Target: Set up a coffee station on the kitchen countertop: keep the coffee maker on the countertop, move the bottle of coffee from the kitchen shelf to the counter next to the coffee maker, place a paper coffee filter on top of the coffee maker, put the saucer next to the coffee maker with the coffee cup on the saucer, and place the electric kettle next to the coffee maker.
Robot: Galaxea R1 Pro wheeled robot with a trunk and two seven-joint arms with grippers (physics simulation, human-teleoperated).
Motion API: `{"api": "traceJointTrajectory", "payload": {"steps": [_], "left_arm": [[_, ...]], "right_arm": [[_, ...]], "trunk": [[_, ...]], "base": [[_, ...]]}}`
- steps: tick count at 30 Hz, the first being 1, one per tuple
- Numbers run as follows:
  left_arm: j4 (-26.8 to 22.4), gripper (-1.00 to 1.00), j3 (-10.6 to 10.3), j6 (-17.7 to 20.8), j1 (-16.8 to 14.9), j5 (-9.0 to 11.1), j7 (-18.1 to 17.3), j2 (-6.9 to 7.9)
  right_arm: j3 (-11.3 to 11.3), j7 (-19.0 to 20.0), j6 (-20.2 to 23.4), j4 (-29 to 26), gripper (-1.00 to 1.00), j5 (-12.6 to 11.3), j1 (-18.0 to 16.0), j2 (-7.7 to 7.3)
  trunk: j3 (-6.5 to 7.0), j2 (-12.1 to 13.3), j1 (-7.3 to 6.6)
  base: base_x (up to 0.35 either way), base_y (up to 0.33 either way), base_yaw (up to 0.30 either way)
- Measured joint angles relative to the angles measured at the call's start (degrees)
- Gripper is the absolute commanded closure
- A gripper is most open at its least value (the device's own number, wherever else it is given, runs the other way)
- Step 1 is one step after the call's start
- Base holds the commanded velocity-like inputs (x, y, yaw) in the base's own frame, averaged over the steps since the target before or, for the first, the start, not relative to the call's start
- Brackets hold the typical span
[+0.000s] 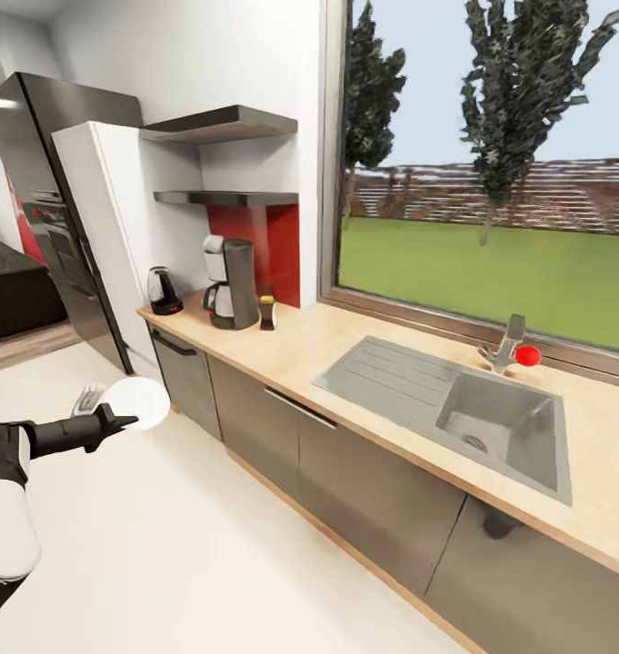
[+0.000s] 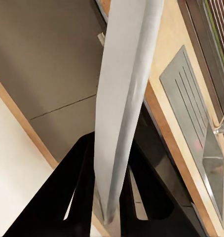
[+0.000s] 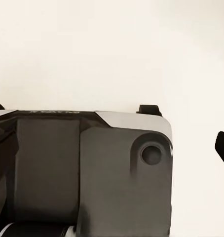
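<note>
The saucer (image 1: 136,403) is gripped edge-on by the left end effector (image 1: 118,421). The coffee maker (image 1: 229,282) lies ahead and slightly leftward on the bench (image 1: 345,345). The right end effector's state cannot be told.

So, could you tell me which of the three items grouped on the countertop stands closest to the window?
The bottle of coffee, small and dark with a yellow cap. The coffee maker stands beside it, and the electric kettle is farthest from the window.

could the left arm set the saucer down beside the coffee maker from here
Probably not yet. The left pincer holds the saucer over the floor, well short of the coffee maker at the countertop's far end.
</note>
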Motion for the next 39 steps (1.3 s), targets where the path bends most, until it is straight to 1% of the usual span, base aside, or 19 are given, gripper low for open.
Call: {"api": "traceJointTrajectory", "payload": {"steps": [4, 11, 14, 16, 18, 20, 25, 29, 37, 39], "left_arm": [[0.0, 1.0, 0.0, -0.2, 0.2, -0.1, 0.0, -0.15], [-0.6, 1.0, 0.0, -0.4, 2.6, 0.1, -0.1, -0.18], [-0.8, 1.0, 0.1, -0.7, 4.5, 0.0, -0.1, 0.09], [-0.9, 1.0, 0.3, -2.0, 5.7, 0.2, -0.2, 0.17], [-1.0, 1.0, 1.2, -3.7, 6.3, 0.8, -0.4, 0.12], [-1.0, 1.0, 1.7, -4.6, 6.5, 1.9, -0.5, 0.04], [-0.6, 1.0, 1.9, -5.3, 6.7, 3.0, -0.2, -0.25], [-0.5, 1.0, 2.1, -5.3, 6.7, 3.3, -0.4, -0.31], [-0.2, 1.0, 2.0, -5.3, 6.7, 3.4, -0.5, -0.39], [-0.2, 1.0, 2.0, -5.3, 6.7, 3.3, -0.5, -0.42]], "right_arm": [[0.1, 0.0, 0.0, 0.3, -1.0, 0.1, 0.0, -0.23], [0.1, -0.1, 0.0, 0.4, -1.0, 0.2, 0.0, -0.5], [0.1, -0.1, 0.1, 0.5, -1.0, 0.2, 0.0, -0.53], [0.2, -0.1, 0.1, 0.5, -1.0, 0.2, 0.0, -0.54], [0.2, -0.1, 0.1, 0.5, -1.0, 0.2, 0.1, -0.56], [0.1, -0.1, 0.1, 0.5, -1.0, 0.2, 0.2, -0.61], [0.1, -0.1, 0.1, 0.5, -1.0, 0.2, 0.4, -0.63], [0.2, 0.0, 0.1, 0.5, -1.0, 0.3, 0.4, -0.64], [0.3, 0.0, 0.1, 0.5, -1.0, 0.4, 0.4, -0.55], [0.3, 0.2, -0.1, 0.4, -1.0, 0.4, 0.4, -0.33]], "trunk": [[0.0, 0.0, 0.0], [-0.04, 0.0, 0.0], [-0.14, 0.0, 0.01], [-0.24, 0.0, 0.01], [-0.35, 0.0, 0.01], [-0.46, 0.0, 0.01], [-0.67, 0.0, 0.0], [-0.7, 0.0, 0.0], [-0.7, 0.0, 0.0], [-0.7, 0.0, 0.0]], "base": [[0.31, 0.194, 0.0], [0.295, 0.218, 0.025], [0.25, 0.257, 0.125], [0.23, 0.274, 0.166], [0.236, 0.273, 0.177], [0.258, 0.253, 0.182], [0.285, 0.208, 0.1], [0.313, 0.159, 0.012], [0.298, 0.212, 0.0], [0.273, 0.239, 0.0]]}}
